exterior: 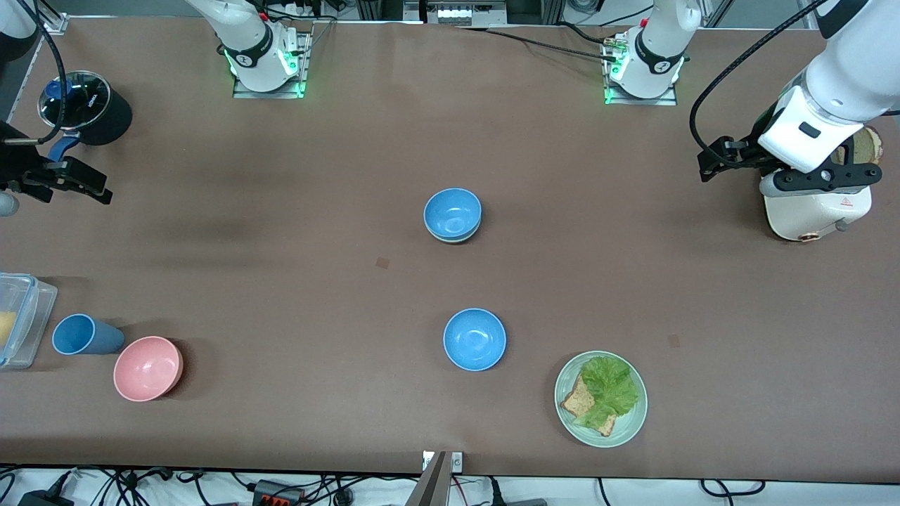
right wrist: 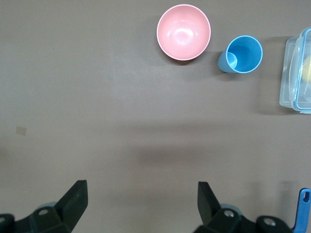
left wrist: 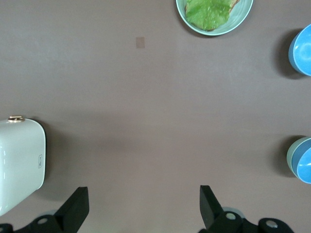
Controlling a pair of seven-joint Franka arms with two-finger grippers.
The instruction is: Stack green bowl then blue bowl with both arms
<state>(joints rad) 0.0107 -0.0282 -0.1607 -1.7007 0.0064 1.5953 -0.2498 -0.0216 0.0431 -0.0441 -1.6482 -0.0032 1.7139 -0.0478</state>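
Observation:
A blue bowl (exterior: 453, 213) sits nested inside the green bowl (exterior: 460, 239) at the table's middle; only the green rim shows under it. The pair also shows in the left wrist view, the blue bowl (left wrist: 305, 166) inside the green bowl (left wrist: 290, 156). A second blue bowl (exterior: 474, 339) stands alone, nearer the front camera, and shows in the left wrist view too (left wrist: 302, 51). My left gripper (exterior: 709, 164) (left wrist: 143, 204) is open and empty over the table beside the toaster. My right gripper (exterior: 90, 184) (right wrist: 142, 199) is open and empty over the right arm's end of the table.
A white toaster (exterior: 815, 207) (left wrist: 19, 162) stands at the left arm's end. A pale green plate (exterior: 633, 422) (left wrist: 243, 14) holds lettuce and toast. A pink bowl (exterior: 147, 367) (right wrist: 183, 32), a blue cup (exterior: 81, 335) (right wrist: 241, 54), a clear container (exterior: 21, 320) (right wrist: 296, 73) and a black pot (exterior: 88, 105) stand at the right arm's end.

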